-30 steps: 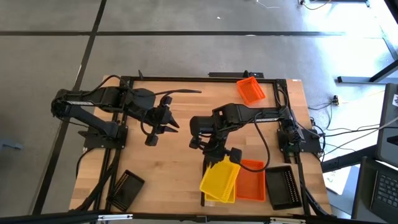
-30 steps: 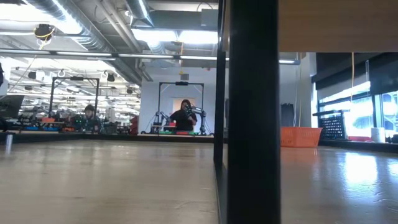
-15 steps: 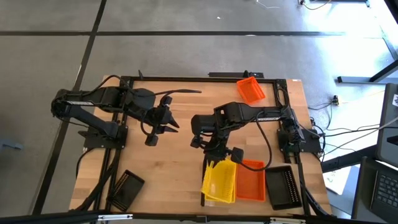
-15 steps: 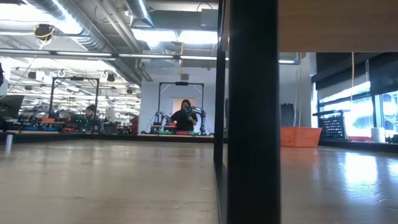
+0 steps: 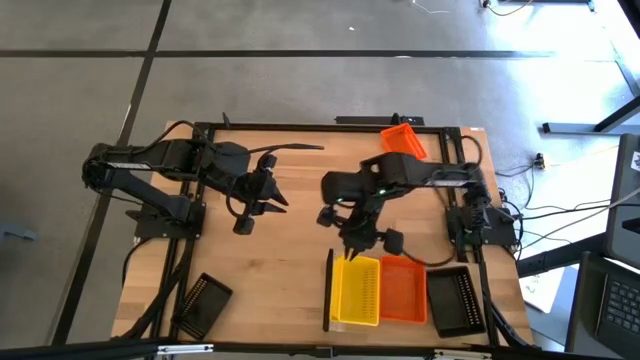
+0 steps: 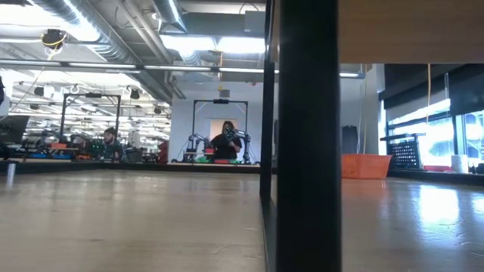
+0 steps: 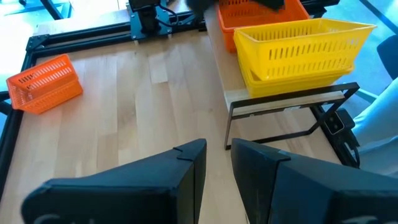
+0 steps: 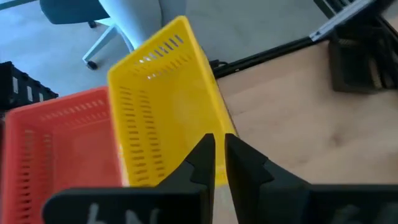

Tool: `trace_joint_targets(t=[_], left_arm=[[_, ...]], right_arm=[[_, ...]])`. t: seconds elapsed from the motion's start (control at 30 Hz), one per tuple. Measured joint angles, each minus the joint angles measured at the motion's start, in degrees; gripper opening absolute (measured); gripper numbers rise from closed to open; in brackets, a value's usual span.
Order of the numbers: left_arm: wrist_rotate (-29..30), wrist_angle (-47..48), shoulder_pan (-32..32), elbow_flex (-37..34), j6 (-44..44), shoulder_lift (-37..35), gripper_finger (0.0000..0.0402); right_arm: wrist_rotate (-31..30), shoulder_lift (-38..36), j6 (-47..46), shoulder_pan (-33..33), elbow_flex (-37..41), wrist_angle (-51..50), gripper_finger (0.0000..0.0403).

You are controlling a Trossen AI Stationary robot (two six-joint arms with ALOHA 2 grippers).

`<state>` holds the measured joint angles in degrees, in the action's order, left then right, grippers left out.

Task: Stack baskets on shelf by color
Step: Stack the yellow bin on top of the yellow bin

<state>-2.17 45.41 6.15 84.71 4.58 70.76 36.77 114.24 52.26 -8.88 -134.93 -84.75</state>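
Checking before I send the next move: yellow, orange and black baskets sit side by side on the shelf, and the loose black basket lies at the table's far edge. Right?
Not quite. The loose basket at the table's far edge is the orange basket; the high view shows it. The yellow basket, the orange one and the black one do sit side by side on the shelf.

This is a big robot lab. Far behind the wooden table top stand long work benches with people sitting at them (one beside another robot rig), under bright ceiling lights and shiny silver air pipes.
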Motion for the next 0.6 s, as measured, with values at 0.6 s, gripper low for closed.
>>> trace_joint_targets(t=[0.6], left_arm=[[-0.1, -2.5, 0.0, 0.0, -0.1, 0.7, 0.0067]], right_arm=[[-19.4, -14.8, -13.2, 0.0, 0.0, -5.4, 0.0002]])
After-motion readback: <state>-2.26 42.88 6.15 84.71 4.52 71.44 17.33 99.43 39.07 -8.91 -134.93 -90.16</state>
